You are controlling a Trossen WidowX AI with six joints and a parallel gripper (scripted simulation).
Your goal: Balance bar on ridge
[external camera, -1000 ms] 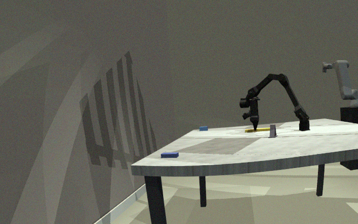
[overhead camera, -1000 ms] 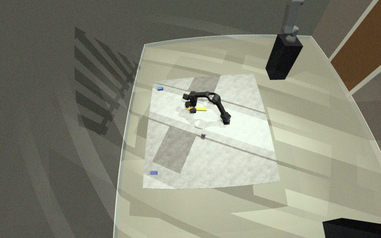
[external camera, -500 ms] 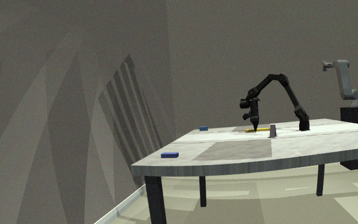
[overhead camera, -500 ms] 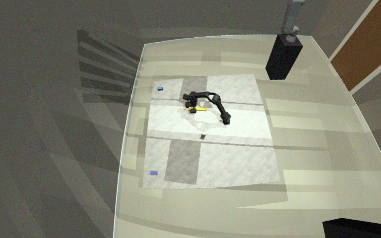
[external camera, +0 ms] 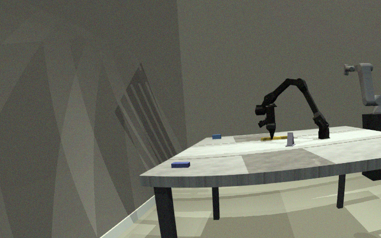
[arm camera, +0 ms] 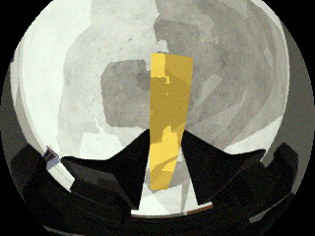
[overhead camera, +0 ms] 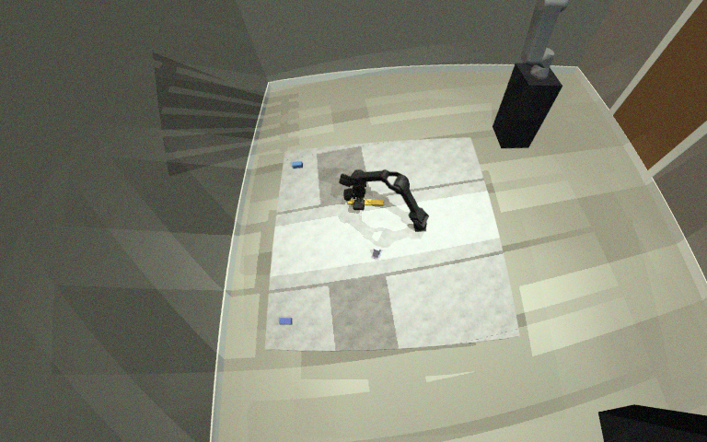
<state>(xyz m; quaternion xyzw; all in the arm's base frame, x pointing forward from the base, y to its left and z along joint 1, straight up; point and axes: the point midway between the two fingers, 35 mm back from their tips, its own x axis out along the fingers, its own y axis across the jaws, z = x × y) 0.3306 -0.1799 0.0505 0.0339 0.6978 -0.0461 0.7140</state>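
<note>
The top view looks steeply down from high above the table (overhead camera: 443, 307) (external camera: 281, 169); the exterior faces its side from farther out, low, just above the tabletop; the wrist looks down close-up along the yellow bar (overhead camera: 373, 202) (external camera: 279, 137) (arm camera: 169, 108), which all share.

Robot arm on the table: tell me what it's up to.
The black arm has its fingers shut on the yellow bar, down at the table top. The small grey ridge stands apart from it with nothing laid across, so the balancing is still to be done.
</note>
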